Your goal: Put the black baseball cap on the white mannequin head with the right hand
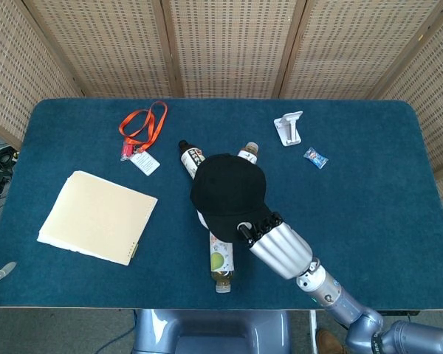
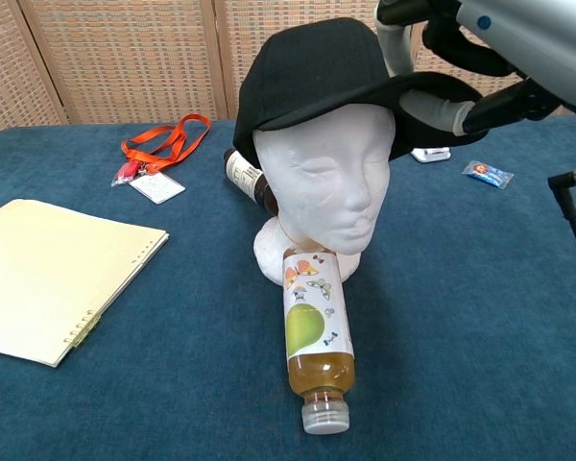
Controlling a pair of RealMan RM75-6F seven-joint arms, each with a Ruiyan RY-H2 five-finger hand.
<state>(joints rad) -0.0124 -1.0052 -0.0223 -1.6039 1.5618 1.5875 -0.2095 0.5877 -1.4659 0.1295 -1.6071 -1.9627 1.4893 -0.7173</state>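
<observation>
Head view shows my right hand reaching in from the near right edge of the table, fingers closed on the brim of the cap. In the chest view the same hand pinches the brim from the side, thumb under it and fingers over it. The cap sits on top of the head, crown covering the skull, brim jutting out over the forehead toward my hand and tilted a little upward. The head stands upright on its base, just beyond my fingertips.

A juice bottle lies on its side just left of my hand, its upper end touching the base of the head. Beyond the cap, two more bottles lie flat: a dark one and another of which only the top shows. Well to the left of my hand lies a notebook, and beyond it an orange lanyard with a badge. Far ahead of my hand, toward the back of the table, stands a white holder, with a small wrapper near it.

Only a fingertip of my left hand is visible, at the left edge of the head view.
</observation>
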